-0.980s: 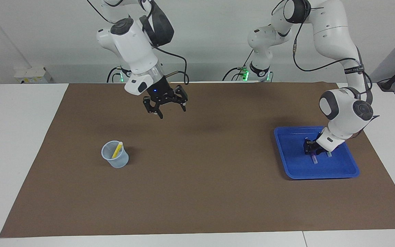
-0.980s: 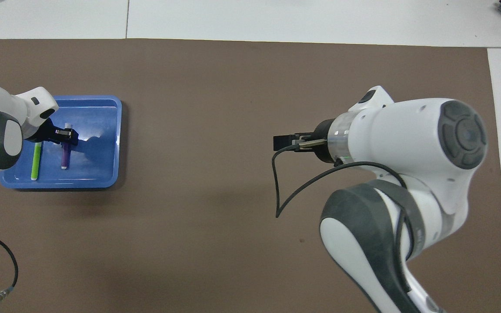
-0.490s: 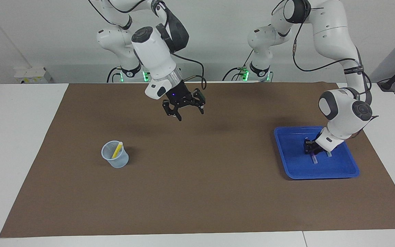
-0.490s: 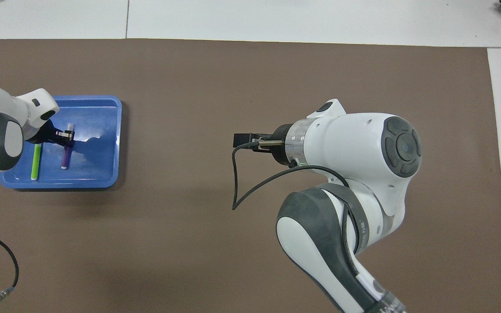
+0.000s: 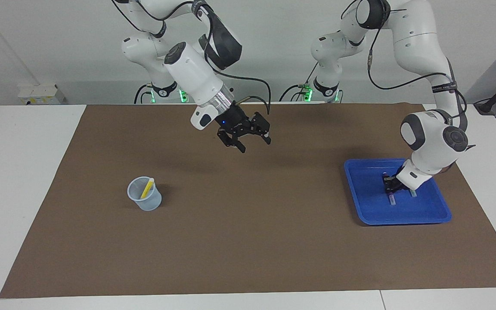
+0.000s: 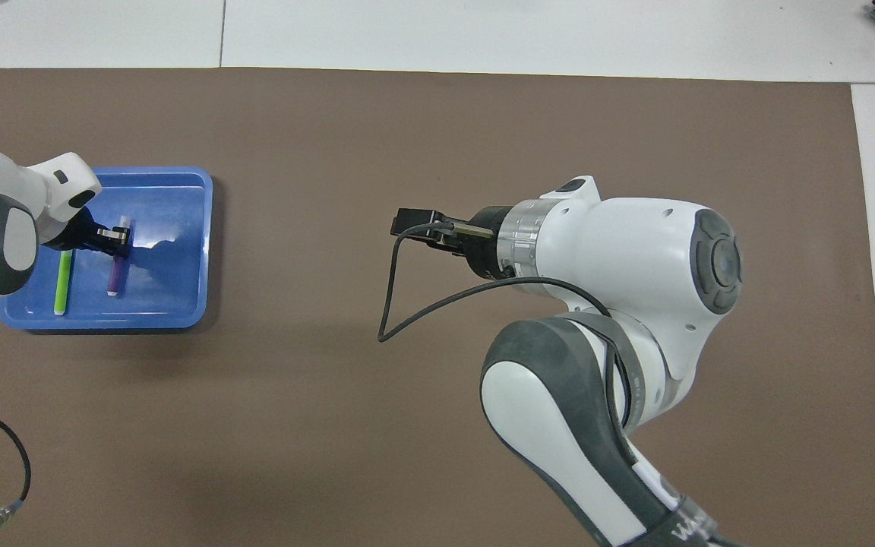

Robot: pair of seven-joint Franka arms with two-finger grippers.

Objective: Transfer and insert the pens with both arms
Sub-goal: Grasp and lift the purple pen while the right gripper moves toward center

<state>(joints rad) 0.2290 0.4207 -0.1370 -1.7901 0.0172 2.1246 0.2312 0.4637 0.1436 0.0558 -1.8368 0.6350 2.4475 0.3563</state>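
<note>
The purple pen (image 6: 114, 278) and the green pen (image 6: 63, 282) lie side by side in a blue tray (image 6: 179, 205) at the left arm's end of the table. My left gripper (image 6: 114, 238) is down in the tray (image 5: 403, 221), shut on the purple pen (image 5: 391, 199) near its pale end. The yellow pen (image 5: 147, 188) leans inside a translucent cup (image 5: 145, 201) toward the right arm's end. My right gripper (image 5: 254, 144) hangs open and empty over the middle of the brown mat (image 5: 248, 241). In the overhead view the right arm hides the cup.
The brown mat covers most of the white table. A small white box (image 5: 37, 94) stands at the table's edge beside the right arm's base. A black cable (image 6: 4, 456) hangs in a loop from the left arm.
My left gripper has shut on the purple pen in the tray. The right arm has swung from near the cup toward the middle of the table, its gripper staying open.
</note>
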